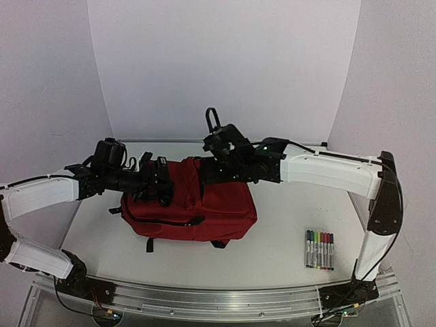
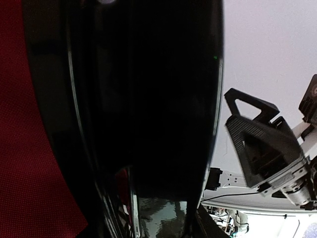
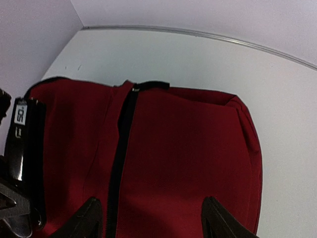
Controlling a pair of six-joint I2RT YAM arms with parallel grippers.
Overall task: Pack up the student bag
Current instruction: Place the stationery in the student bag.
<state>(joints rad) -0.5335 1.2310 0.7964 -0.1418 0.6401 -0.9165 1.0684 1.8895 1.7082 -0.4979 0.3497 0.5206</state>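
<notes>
The student bag is a dark-red backpack lying flat mid-table. It fills the right wrist view, where a black zip line runs down it. My right gripper hovers over the bag's far edge, open and empty, with its fingertips wide apart above the red fabric. My left gripper is at the bag's far left corner. Its wrist view is filled by a glossy black surface with red fabric at the left. Its jaws are hidden.
A pack of coloured markers lies on the table at the front right. White walls enclose the table at the back and sides. The right arm's gripper shows close by in the left wrist view.
</notes>
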